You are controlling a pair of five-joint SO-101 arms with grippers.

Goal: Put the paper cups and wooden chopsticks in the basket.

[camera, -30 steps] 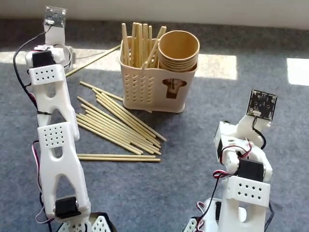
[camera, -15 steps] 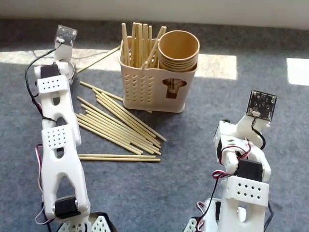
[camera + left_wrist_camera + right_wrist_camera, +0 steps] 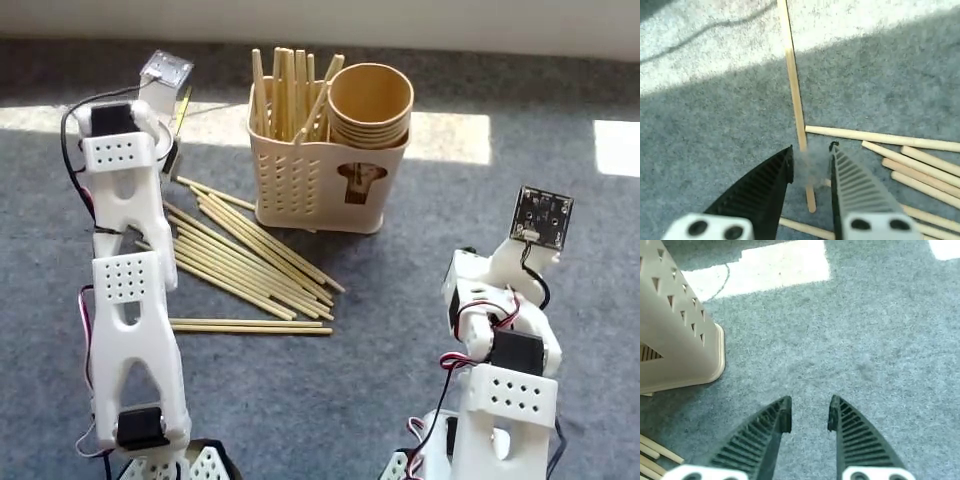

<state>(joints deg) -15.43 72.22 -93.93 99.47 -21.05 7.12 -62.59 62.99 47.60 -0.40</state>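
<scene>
Your left gripper (image 3: 810, 149) hangs released, jaws astride one chopstick (image 3: 795, 95), seemingly not touching it. The loose chopsticks (image 3: 250, 260) lie at seven o'clock from the basket (image 3: 320, 190), with the cups (image 3: 370, 100) inside. Your right gripper (image 3: 807, 412) is released at its four o'clock.

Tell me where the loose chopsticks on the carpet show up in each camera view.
High view: the loose chopsticks fan out below and left of the basket.
Left wrist view: they lie beyond the left gripper, one running between its open jaws.
Right wrist view: a few ends peek out near the basket's base, beside the right gripper.
Shared landmark: the sunlit strip of carpet.
</scene>
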